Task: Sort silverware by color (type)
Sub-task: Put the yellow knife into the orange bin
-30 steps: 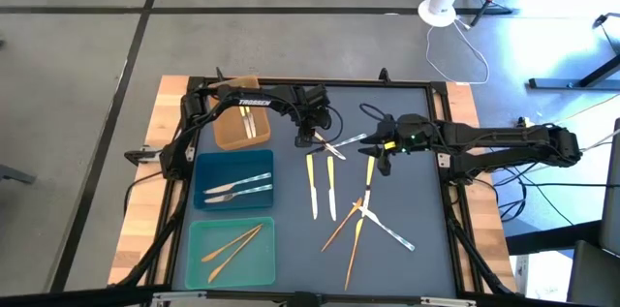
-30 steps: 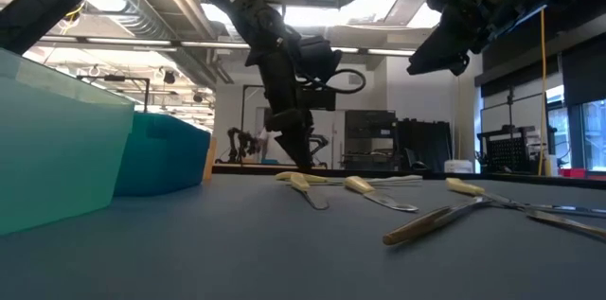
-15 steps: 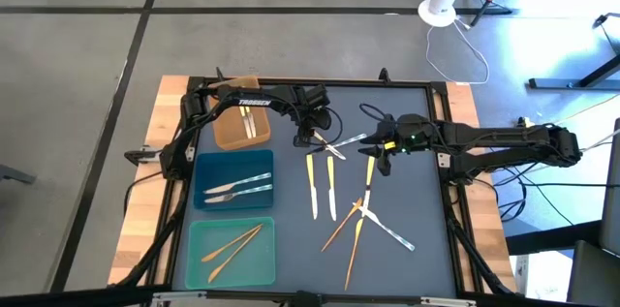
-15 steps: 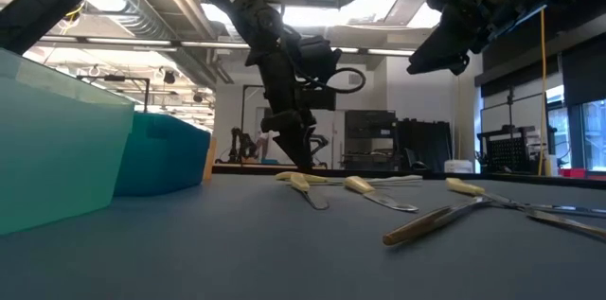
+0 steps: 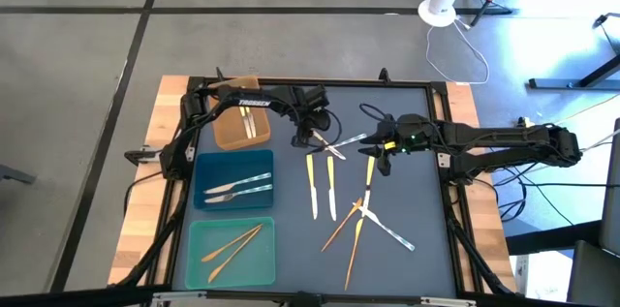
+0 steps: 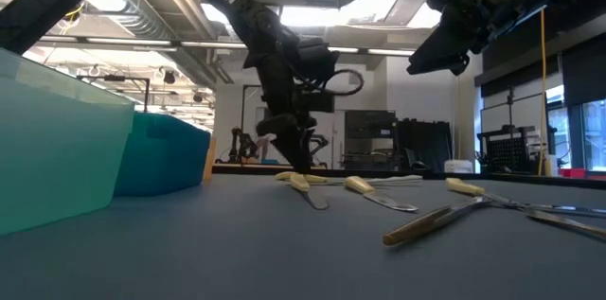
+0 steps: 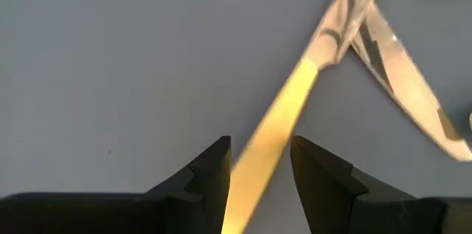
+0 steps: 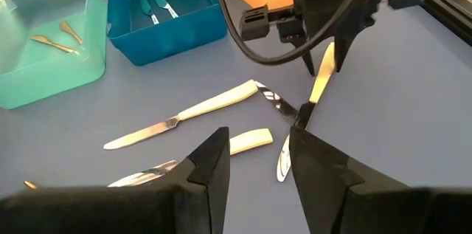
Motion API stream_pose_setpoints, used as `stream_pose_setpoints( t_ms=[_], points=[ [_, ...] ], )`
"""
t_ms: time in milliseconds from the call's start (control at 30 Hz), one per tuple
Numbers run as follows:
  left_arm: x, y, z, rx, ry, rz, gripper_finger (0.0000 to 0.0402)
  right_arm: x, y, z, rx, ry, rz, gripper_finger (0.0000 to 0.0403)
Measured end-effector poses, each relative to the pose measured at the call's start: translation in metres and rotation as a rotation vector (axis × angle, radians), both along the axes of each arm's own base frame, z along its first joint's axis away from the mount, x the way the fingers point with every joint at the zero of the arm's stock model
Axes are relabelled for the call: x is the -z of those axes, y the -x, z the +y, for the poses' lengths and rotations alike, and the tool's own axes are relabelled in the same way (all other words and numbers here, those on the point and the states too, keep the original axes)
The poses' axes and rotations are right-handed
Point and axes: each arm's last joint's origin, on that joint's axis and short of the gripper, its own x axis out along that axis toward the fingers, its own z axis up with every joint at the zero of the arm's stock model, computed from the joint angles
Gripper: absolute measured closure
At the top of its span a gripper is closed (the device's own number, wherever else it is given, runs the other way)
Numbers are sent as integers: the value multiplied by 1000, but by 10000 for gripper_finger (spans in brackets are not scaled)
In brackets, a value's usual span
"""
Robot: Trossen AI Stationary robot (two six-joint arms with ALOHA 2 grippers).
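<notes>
Left wrist view shows the left gripper open over a yellow-handled knife; overhead partly hides this. Right gripper hovers released. Arm reads "TROSSEN".

The left end effector stayed almost in place in the low view, hovering open over the yellow-handled utensil. The utensil's silver tip stayed low, near the tabletop, beside the other cutlery.
</notes>
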Motion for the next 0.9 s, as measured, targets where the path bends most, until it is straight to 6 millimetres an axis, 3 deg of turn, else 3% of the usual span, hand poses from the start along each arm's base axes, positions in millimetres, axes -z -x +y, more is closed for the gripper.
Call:
stream_pose_setpoints(
  t_ms=[267, 900],
  points=[
    [15, 9, -3, -7, 13, 16, 265, 0, 0, 0, -1, 2, 0, 274],
    [15, 4, -7, -11, 8, -13, 265, 0, 0, 0, -12, 20, 2, 274]
  ],
)
